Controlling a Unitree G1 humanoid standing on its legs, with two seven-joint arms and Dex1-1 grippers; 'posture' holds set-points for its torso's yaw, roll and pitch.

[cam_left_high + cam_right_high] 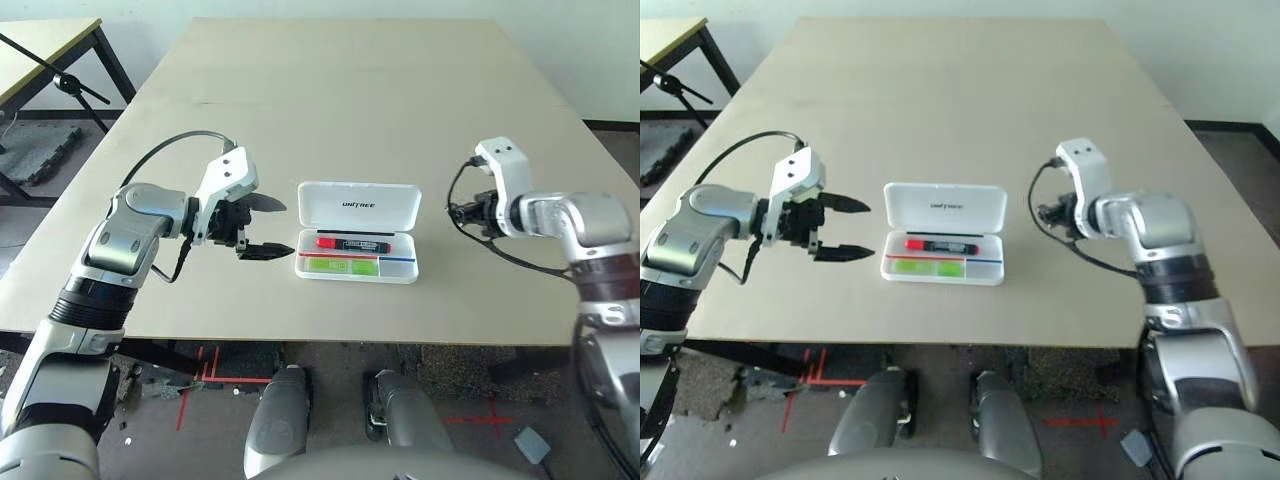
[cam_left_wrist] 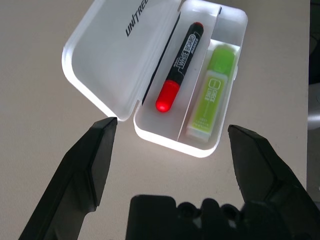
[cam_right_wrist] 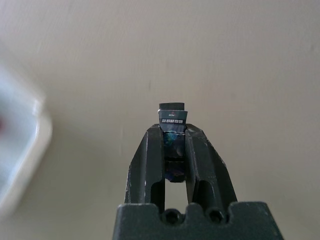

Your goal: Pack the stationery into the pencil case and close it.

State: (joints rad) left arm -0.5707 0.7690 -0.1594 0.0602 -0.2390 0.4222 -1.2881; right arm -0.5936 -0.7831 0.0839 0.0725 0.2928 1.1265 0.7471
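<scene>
Flanking the open pencil case (image 1: pixel 358 232): left tool (image 1: pixel 266 228) agape, right tool (image 3: pixel 173 140) pinching clip-like piece (image 3: pixel 172 117).

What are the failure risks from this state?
1. The right gripper pinches the small dark clip-like piece by a sliver near its fingertips; it may slip before reaching the pencil case.
2. The black marker and green highlighter already fill both tray slots, so the piece may land on top and block the lid.
3. The open left gripper hovers just beside the case; a nudge could slide it.
</scene>
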